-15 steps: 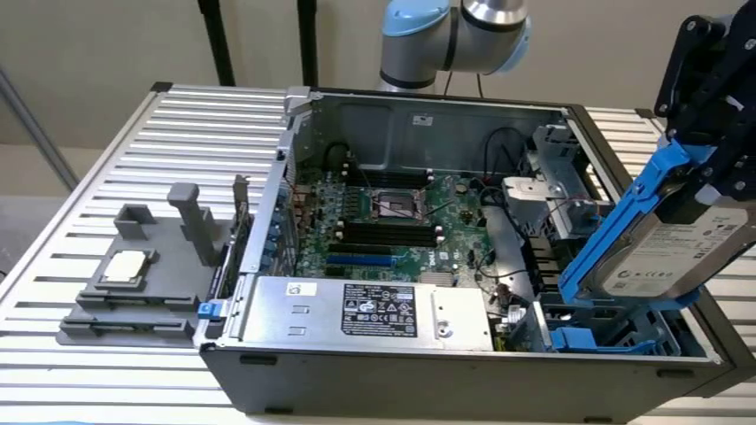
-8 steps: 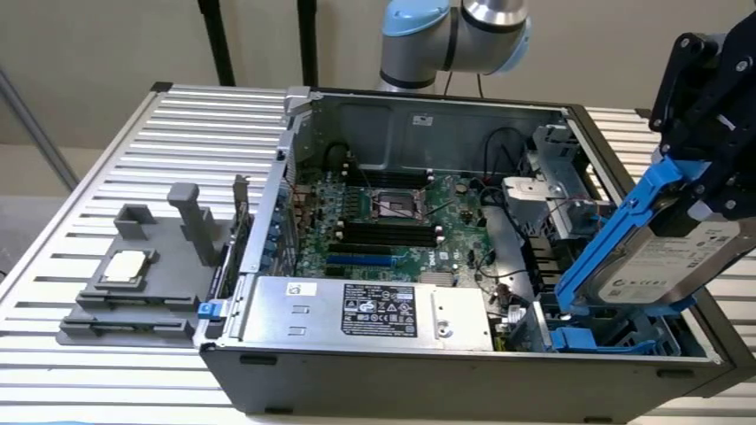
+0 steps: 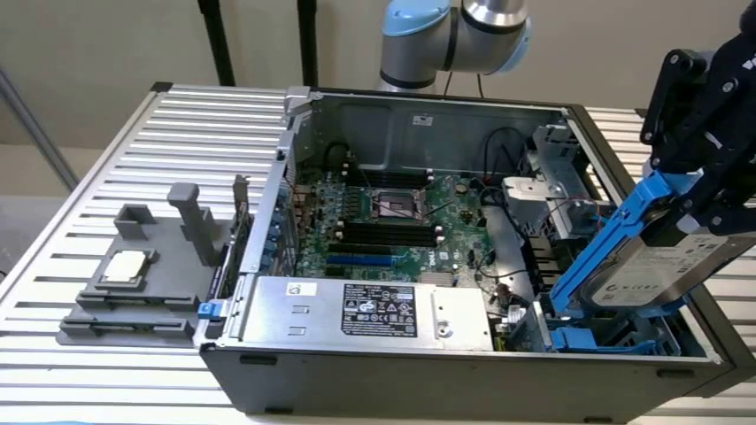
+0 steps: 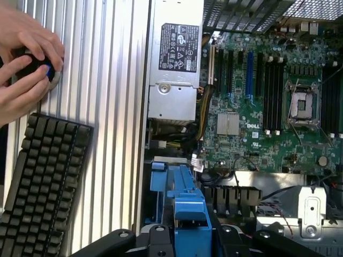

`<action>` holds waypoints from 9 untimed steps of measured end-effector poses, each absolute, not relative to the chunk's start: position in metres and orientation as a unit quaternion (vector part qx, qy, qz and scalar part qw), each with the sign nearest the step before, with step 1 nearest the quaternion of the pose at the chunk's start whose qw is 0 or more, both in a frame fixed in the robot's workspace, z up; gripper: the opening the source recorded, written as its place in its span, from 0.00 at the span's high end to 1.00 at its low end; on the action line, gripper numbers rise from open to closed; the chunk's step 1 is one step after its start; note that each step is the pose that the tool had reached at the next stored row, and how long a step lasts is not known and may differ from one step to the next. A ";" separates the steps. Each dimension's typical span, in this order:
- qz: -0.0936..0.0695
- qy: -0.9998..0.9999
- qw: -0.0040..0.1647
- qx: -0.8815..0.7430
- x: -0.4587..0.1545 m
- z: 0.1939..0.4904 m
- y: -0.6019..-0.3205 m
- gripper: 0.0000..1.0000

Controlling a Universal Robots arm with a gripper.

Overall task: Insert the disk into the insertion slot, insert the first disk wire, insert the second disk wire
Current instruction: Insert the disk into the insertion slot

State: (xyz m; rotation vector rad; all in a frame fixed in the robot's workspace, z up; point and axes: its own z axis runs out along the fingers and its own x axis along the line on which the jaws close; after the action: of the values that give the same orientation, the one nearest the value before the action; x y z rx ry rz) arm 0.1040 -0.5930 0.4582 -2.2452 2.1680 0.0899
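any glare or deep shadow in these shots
Exterior view: even, soft light; the black gripper holding the grey-silver hard drive in its blue frame reads dark. Wrist view: the ribbed metal table is washed pale by glare; the green motherboard is evenly lit.

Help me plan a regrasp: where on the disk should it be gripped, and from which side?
Grip the disk by its upper end, across the blue frame, coming from above, as the claw does now. It stands tilted with its lower end at the slot, so that end should probably stay free.

Silver arm (image 3: 494, 22), blue caps (image 3: 413, 19), black claw (image 3: 705, 202)
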 end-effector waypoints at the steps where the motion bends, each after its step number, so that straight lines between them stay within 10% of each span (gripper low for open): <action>1: 0.029 0.694 0.010 -0.719 0.104 0.458 -0.593 0.67; 9: 0.028 0.694 0.010 -0.719 0.104 0.454 -0.594 0.67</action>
State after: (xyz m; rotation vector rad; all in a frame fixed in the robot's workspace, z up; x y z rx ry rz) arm 0.1039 -0.5935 0.4537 -2.2449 2.1673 0.0886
